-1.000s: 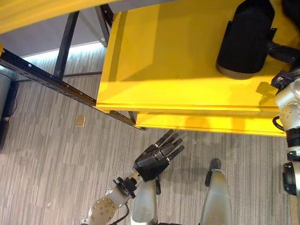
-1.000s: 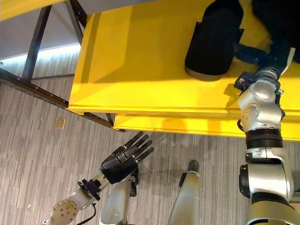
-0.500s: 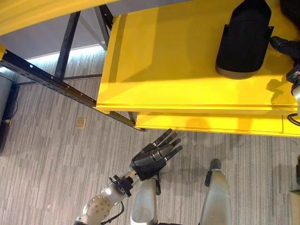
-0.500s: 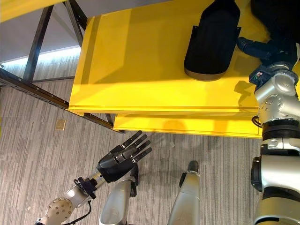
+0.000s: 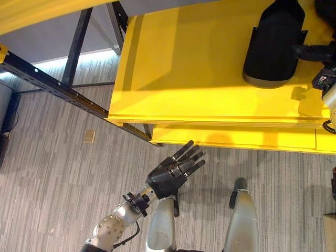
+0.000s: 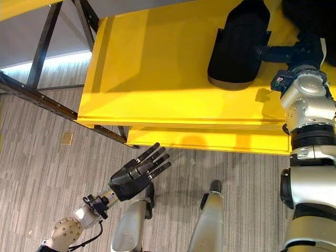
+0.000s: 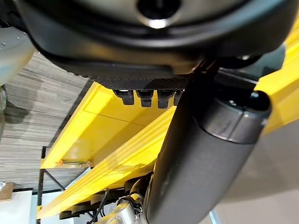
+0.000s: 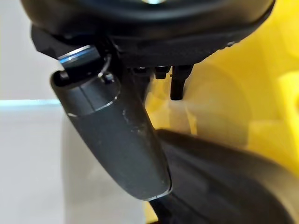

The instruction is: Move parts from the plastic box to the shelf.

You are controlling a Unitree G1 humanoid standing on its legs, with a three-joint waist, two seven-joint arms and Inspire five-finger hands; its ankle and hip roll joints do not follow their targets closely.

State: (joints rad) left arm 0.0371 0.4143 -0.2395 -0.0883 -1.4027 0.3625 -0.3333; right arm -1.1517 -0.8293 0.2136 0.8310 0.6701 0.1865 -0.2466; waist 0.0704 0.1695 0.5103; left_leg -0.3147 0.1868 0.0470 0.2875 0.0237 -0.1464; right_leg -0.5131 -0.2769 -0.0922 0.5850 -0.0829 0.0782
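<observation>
A black, bottle-shaped part (image 5: 273, 42) lies on the yellow shelf (image 5: 184, 68) at its far right. My right hand (image 6: 302, 50) reaches in beside it, fingers straight, one dark fingertip touching the part's side. In the right wrist view the straight thumb (image 8: 117, 135) stands over the part's dark body (image 8: 224, 177), not curled round it. My left hand (image 5: 170, 176) hovers low over the floor in front of the shelf, open with its fingers spread and holding nothing. The left wrist view looks past the thumb (image 7: 205, 154) at the shelf's boards and the floor.
A black metal frame rail (image 5: 58, 89) runs diagonally at the left. A lower yellow shelf edge (image 5: 236, 139) juts out under the top board. A small tan square (image 5: 90, 136) lies on the grey striped floor. Another dark shape (image 6: 310, 13) sits at the shelf's far right corner.
The black part has turned from a slight tilt to lie straighter on the shelf. My right arm has shifted a little to the right. The left hand has barely moved.
</observation>
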